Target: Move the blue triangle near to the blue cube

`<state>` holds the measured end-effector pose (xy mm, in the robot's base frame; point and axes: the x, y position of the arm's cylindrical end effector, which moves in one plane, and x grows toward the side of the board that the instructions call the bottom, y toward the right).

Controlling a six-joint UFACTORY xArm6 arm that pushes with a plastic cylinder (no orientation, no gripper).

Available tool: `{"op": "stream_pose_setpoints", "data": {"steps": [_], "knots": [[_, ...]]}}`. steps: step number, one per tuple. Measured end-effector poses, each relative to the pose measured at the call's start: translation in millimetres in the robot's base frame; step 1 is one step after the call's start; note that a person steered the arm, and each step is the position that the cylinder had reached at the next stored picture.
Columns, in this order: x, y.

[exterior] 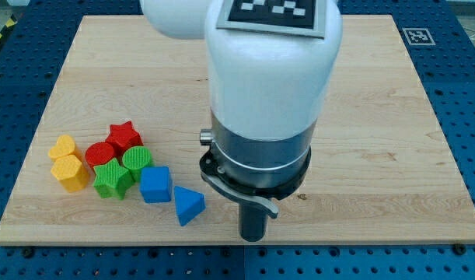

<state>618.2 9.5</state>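
Observation:
The blue triangle [189, 206] lies near the board's bottom edge, left of centre. The blue cube [155, 185] sits just up and to its left, a small gap between them. My tip [254, 236] is at the end of the dark rod under the big white arm, to the right of the triangle at about the same height in the view, and apart from it.
A cluster lies left of the blue cube: a green star [112, 180], a green cylinder [137, 160], a red cylinder [100, 154], a red star [124, 135], a yellow heart [64, 146] and a yellow block [70, 172]. The wooden board [392, 117] rests on a blue perforated table.

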Motion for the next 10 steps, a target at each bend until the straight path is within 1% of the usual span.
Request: {"op": "stream_pose_setpoints", "data": {"steps": [3,9,10], "knots": [[0,-13],[-8,-114],[-7,-116]]}}
